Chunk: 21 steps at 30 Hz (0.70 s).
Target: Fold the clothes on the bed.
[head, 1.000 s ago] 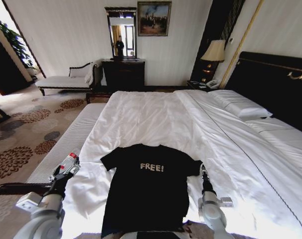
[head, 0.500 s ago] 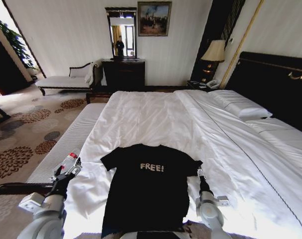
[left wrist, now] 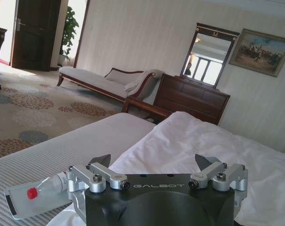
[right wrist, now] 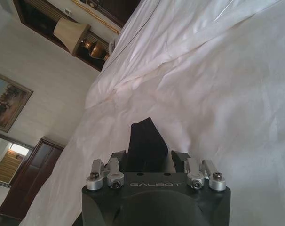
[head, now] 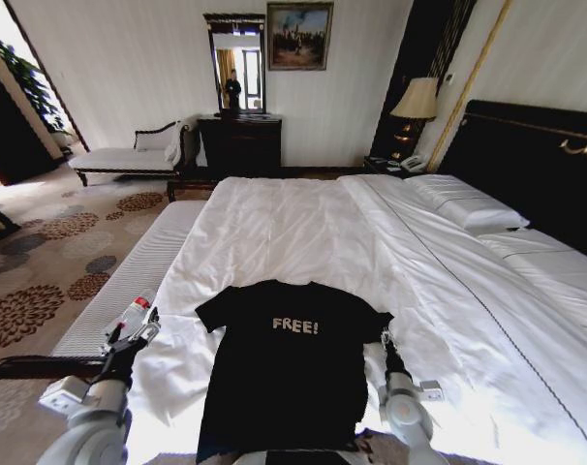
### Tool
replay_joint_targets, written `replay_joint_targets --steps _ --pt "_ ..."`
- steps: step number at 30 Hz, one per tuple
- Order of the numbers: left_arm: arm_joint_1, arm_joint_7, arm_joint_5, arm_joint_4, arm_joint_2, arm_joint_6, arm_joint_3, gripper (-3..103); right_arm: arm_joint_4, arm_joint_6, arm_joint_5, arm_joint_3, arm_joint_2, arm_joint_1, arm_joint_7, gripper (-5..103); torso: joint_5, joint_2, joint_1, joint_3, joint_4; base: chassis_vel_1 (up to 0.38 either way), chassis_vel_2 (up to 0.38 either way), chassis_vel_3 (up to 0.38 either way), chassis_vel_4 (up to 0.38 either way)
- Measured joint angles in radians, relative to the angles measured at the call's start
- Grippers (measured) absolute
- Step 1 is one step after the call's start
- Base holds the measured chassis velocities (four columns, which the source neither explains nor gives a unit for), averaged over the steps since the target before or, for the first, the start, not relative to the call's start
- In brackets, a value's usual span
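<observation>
- Head view: the black T-shirt (head: 289, 363) lies flat, chest up with its "FREE!" lettering showing, on the near part of the bed (head: 303, 232), hem toward the robot and collar toward the far side. The right gripper (head: 386, 341) sits at the tip of the shirt's right sleeve, low against the white duvet (head: 448, 320). The left gripper (head: 134, 334) hangs off the bed's left edge, above the narrow white-cushioned bench (head: 129, 281), well apart from the left sleeve.
- Left wrist view: the left gripper (left wrist: 153, 162) has its jaws spread wide with nothing between them; a clear plastic bottle with a red cap (left wrist: 36, 195) lies on the bench just beside it.
- Right wrist view: the right gripper (right wrist: 148, 157) has its jaws apart on either side of the black sleeve tip (right wrist: 145, 141), which stands up between them. I cannot tell whether the pads actually pinch the cloth.
- Risks, as I judge them: the soft sleeve could slip free if the grasp catches only its edge, or the fingers could pinch the duvet along with it and drag bedding into the fold. With the left gripper so far from the shirt, a one-sided lift may skew the garment and leave an uneven crease.
</observation>
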Motion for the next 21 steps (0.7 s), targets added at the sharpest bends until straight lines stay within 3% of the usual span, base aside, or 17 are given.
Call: replay_joint_targets --steps 2,5,7,14,21 --pt "0.000 0.000 0.001 0.000 -0.001 -0.001 0.000 100 0.003 0.000 0.000 -0.001 0.000 -0.001 -0.001 54 0.0000 0.000 0.000 0.000 0.0000 0.000 0.000 0.000 0.000" --pt "0.001 0.000 0.009 0.003 -0.006 -0.005 0.005 100 0.019 0.000 -0.003 -0.009 0.001 -0.007 -0.004 38 0.0000 0.000 0.000 0.000 0.0000 0.000 0.000 0.000 0.000" --pt "0.001 0.000 0.012 0.004 -0.008 -0.006 0.007 100 0.022 0.000 -0.005 -0.013 0.001 -0.009 -0.005 38 0.0000 0.000 0.000 0.000 -0.0001 0.000 0.000 0.000 0.000" --pt "0.007 0.003 0.021 0.012 -0.015 -0.015 0.011 100 0.020 -0.002 -0.024 -0.022 0.003 -0.007 -0.008 6 0.0000 0.000 0.000 0.000 0.0000 0.000 0.000 0.000 0.000" --pt "-0.001 0.003 0.031 0.017 -0.017 -0.018 0.024 100 0.026 0.002 -0.056 -0.028 -0.009 0.003 -0.040 1 0.0000 0.000 0.000 0.000 0.0000 0.000 0.000 0.000 0.000"
